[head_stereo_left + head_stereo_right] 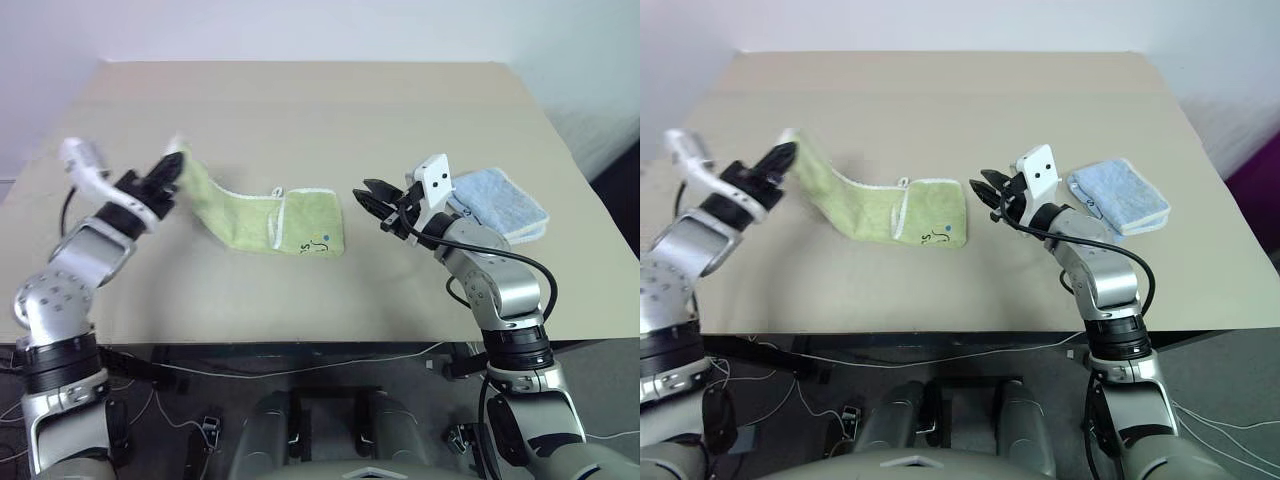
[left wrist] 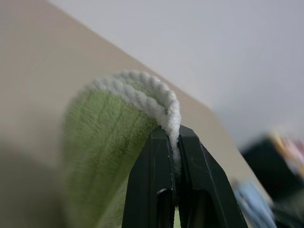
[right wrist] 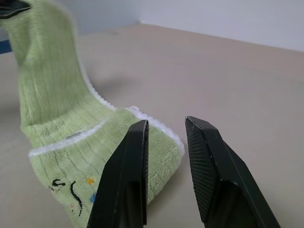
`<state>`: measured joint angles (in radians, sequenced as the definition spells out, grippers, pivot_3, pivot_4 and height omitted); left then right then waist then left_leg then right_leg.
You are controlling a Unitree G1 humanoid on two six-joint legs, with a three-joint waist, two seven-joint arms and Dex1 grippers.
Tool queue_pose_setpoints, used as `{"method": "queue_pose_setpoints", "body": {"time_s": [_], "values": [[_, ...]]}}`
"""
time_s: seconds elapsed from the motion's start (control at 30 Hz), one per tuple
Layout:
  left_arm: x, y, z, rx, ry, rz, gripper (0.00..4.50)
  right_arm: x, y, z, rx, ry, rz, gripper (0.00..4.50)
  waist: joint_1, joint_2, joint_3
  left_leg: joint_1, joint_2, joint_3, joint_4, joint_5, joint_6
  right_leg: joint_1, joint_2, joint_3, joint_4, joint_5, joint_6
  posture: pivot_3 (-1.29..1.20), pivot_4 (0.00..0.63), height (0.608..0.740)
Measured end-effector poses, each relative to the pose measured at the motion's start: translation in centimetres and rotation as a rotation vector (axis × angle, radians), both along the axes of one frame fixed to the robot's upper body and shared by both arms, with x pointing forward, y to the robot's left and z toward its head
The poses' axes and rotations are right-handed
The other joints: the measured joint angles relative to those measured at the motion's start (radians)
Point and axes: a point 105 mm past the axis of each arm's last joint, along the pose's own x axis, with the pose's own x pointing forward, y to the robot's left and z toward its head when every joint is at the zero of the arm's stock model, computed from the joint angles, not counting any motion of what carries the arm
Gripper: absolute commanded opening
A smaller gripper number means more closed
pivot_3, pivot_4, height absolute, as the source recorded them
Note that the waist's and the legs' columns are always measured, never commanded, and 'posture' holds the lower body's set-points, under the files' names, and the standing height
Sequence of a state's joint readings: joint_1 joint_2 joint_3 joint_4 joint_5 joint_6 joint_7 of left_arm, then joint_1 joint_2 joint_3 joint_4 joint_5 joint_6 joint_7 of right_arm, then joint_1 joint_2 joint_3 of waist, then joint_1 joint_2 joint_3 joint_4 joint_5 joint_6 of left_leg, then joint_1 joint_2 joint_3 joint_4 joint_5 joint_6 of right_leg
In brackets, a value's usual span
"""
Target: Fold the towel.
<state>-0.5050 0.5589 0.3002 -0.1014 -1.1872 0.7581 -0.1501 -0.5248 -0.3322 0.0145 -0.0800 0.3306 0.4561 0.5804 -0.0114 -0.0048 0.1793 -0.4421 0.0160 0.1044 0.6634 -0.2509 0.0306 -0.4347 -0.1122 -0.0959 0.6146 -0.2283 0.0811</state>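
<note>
Left wrist view: my left claw (image 2: 173, 142) pinches the towel (image 1: 250, 215) end raised; right claw (image 1: 372, 200) parted, empty; folding unfinished.

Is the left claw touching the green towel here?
Touching. In the left wrist view the left claw is shut on the towel's white corded edge.

This looks like a robot test room or lab. A plain beige tabletop (image 1: 300, 120) stands against bare white walls (image 1: 300, 25), and loose cables (image 1: 250, 370) trail on the dark floor (image 1: 300, 375) just below the tabletop's near edge.
</note>
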Motion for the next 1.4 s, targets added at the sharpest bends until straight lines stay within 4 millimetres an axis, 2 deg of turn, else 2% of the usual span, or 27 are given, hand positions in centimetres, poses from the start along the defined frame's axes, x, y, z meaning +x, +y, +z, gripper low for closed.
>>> {"method": "queue_pose_setpoints", "body": {"time_s": [0.07,0.13,0.27,0.37,0.63,0.83,0.93,1.0,1.2,1.3,1.33,1.4], "values": [[0.1,-3.2,-0.1,0.077,-0.016,-0.091,0.04,0.0,0.0,0.0,0.002,-0.002,-0.004,1.25,0.0,0.0,0.0,0.0,0.0,0.0,0.0,0.0,0.0,0.0,0.0,0.0,0.0,0.0,0.0,0.0,0.15,0.74],[0.2,-5.5,-1.0,0.159,-0.006,-0.151,0.04,0.0,0.0,0.0,0.003,-0.003,-0.007,1.25,-0.002,0.0,0.0,0.0,0.0,0.0,0.0,0.0,0.0,0.0,0.001,0.0,0.001,0.0,0.001,0.0,0.15,0.74],[0.1,-9.3,-4.4,0.391,0.02,-0.251,0.04,0.1,-0.3,-0.1,0.006,0.001,-0.025,1.25,-0.002,0.0,0.0,0.0,0.001,0.001,0.0,0.001,0.0,0.0,0.002,0.0,0.001,0.0,0.001,0.0,0.15,0.74],[-0.1,-10.9,-5.7,0.462,0.021,-0.295,0.04,0.1,-0.4,-0.3,0.008,0.005,-0.037,1.25,-0.001,0.0,0.0,0.0,0.001,0.0,0.0,0.001,0.0,0.0,0.002,0.0,0.001,0.0,0.001,0.0,0.15,0.74],[-0.5,-13.9,-6.9,0.505,0.001,-0.363,0.04,-0.2,-0.5,-0.1,0.012,-0.009,-0.049,1.25,0.001,0.0,0.0,0.0,0.001,0.0,0.001,0.001,0.0,0.0,0.001,0.0,0.001,0.001,0.001,0.0,0.15,0.74],[-0.6,-14.2,-7.7,0.547,0.015,-0.374,0.04,-0.2,-0.6,-0.1,0.015,-0.008,-0.052,1.25,0.001,0.0,0.0,0.0,0.001,0.0,0.001,0.001,0.0,0.0,0.001,0.0,0.002,0.001,0.002,0.0,0.15,0.74],[-0.7,-13.9,-7.8,0.508,0.024,-0.375,0.68,-0.2,-0.6,-0.1,0.015,-0.008,-0.051,1.25,0.001,0.0,0.0,0.0,0.001,0.0,0.001,0.001,0.001,0.0,0.001,0.0,0.002,0.001,0.002,0.0,0.15,0.74],[-0.8,-13.6,-7.4,0.467,0.024,-0.376,1.28,-0.2,-0.5,-0.1,0.015,-0.008,-0.05,1.25,0.001,0.0,0.0,0.0,0.001,0.0,0.002,0.001,0.001,0.0,0.001,0.0,0.002,0.001,0.002,0.0,0.15,0.74],[-2.6,-12.9,-5.0,0.334,-0.039,-0.44,3.29,-0.3,-0.4,-0.1,0.014,-0.009,-0.038,1.25,0.0,0.0,0.0,0.001,0.001,0.0,0.002,0.001,0.001,0.0,0.001,0.0,0.003,0.001,0.002,0.0,0.15,0.74],[-3.6,-12.3,-5.3,0.301,-0.022,-0.469,4.28,-0.2,-0.4,0.0,0.013,-0.009,-0.038,1.25,0.0,0.0,0.0,0.001,0.001,-0.001,0.002,0.001,0.001,0.001,0.001,0.0,0.004,0.001,0.002,0.0,0.15,0.74],[-3.8,-12.1,-5.5,0.287,-0.013,-0.473,4.48,-0.2,-0.3,0.0,0.013,-0.009,-0.037,1.25,0.0,0.0,0.0,0.001,0.001,-0.001,0.002,0.001,0.001,0.001,0.001,0.0,0.005,0.001,0.002,0.0,0.15,0.74],[-3.6,-11.4,-5.3,0.266,-0.003,-0.445,4.48,-0.2,-0.3,0.0,0.013,-0.01,-0.034,1.25,0.001,0.0,0.0,0.001,0.001,-0.001,0.003,0.001,0.001,0.001,0.001,0.0,0.005,0.001,0.002,0.0,0.15,0.74]]}}
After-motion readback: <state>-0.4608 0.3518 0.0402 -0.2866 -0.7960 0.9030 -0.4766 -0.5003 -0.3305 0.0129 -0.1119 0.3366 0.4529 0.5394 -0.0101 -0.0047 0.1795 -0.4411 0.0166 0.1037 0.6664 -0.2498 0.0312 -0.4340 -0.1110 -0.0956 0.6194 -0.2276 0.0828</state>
